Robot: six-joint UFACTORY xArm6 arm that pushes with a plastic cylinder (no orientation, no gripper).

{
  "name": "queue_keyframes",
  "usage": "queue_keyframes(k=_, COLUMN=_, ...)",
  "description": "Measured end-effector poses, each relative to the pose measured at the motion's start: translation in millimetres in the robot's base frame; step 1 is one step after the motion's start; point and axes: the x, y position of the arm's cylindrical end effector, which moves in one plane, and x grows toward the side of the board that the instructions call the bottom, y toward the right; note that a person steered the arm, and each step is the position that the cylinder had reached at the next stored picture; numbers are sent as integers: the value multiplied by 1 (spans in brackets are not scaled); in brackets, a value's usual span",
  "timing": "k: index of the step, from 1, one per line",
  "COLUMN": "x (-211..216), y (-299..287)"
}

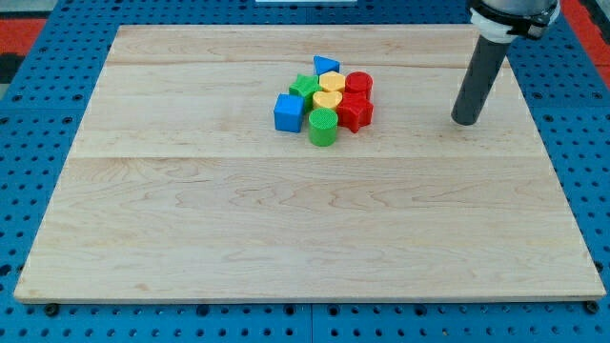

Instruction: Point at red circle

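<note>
Tip (466, 121) down on counter (286, 238) near right edge, well apart from blocks. No jaws on this arm, only a rod, cut off at top. Red circle (358, 84) near top edge, at right of tight cluster, touching red block (354, 112) of unclear shape. Yellow blocks (329, 90) partly hidden. No writing readable.

Blocks (326, 99) clustered upper-centre on board (286, 238); my tip (465, 122) well right, seemingly apart.
</note>
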Motion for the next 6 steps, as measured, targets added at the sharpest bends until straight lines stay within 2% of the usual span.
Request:
queue_keyframes(k=3, x=-31, y=-2)
queue_keyframes(k=6, x=-59, y=-171)
